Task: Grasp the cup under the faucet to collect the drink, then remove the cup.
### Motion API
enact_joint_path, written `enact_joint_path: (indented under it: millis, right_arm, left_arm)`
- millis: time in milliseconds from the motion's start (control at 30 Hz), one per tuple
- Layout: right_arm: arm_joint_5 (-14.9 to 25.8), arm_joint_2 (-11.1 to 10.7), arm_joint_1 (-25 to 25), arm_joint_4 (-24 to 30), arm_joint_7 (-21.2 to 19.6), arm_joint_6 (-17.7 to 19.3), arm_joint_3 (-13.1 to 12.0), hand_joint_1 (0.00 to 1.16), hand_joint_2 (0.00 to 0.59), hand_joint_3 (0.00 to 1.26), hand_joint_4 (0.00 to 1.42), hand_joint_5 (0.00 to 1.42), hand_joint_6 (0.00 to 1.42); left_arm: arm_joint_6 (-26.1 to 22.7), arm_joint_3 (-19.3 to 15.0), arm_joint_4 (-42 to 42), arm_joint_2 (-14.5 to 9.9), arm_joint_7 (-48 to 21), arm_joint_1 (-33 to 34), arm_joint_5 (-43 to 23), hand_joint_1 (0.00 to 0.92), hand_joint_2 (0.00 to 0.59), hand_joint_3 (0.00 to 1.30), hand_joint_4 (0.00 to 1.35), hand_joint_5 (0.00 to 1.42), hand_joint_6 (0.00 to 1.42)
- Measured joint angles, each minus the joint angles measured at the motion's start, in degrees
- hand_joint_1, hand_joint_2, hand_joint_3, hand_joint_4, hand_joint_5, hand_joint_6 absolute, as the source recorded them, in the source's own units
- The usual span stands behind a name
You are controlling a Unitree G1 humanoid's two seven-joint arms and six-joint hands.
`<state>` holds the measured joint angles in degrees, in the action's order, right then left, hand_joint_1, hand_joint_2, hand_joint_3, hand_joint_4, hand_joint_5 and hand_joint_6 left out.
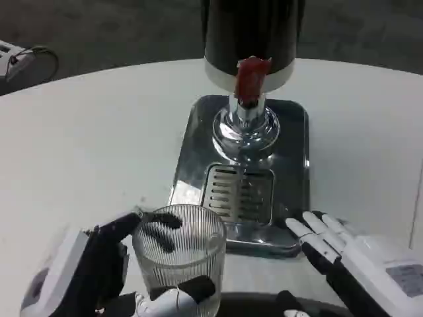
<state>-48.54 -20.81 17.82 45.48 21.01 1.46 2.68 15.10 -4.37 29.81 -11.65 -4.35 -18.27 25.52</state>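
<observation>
The left hand (99, 274) grips a ribbed clear glass cup (180, 254), its fingers (155, 221) wrapped around the cup's wall near the rim and lower down. The cup is held up over the counter's (86, 132) near edge, just in front of the dispenser's steel base (291, 165) and its slotted drip grate (238, 191), well short of the red faucet lever (251, 78). The right hand (357, 254) hovers beside the base, fingers spread and holding nothing.

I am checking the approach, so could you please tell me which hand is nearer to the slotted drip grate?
Right. The right hand reaches almost to the base beside the drip grate; the left hand holds the glass cup in front of it.
</observation>
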Motion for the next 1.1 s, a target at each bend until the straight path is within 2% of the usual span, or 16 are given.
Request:
enact_joint_path:
  millis: [400,533,767,1100]
  right_arm:
    - [0.04,-0.01,0.25,0.09,0.00,0.00,-0.14,0.32,0.469,0.07,0.00,0.00,0.02]
    - [0.35,-0.07,0.59,0.51,0.01,0.00,-0.89,0.32,0.469,0.07,0.00,0.00,0.02]
    - [0.70,-0.03,1.49,2.32,0.38,-0.12,-2.24,0.32,0.469,0.07,0.00,0.00,0.04]
    - [4.16,-0.62,5.00,2.56,0.63,-0.11,-7.33,0.32,0.469,0.08,0.00,0.00,0.06]
  left_arm:
    - [0.00,-0.37,0.00,0.00,0.09,-1.10,-0.06,0.458,0.192,1.08,1.24,1.42,1.42]
    - [0.00,-0.60,-0.67,-0.18,0.12,0.00,-0.08,0.458,0.192,1.08,1.24,1.42,1.42]
    - [-1.20,-0.41,-4.40,-0.20,1.35,6.50,0.38,0.458,0.192,1.08,1.24,1.42,1.42]
    - [-3.04,1.55,-14.61,-0.25,4.10,17.48,3.45,0.459,0.193,1.08,1.24,1.42,1.42]
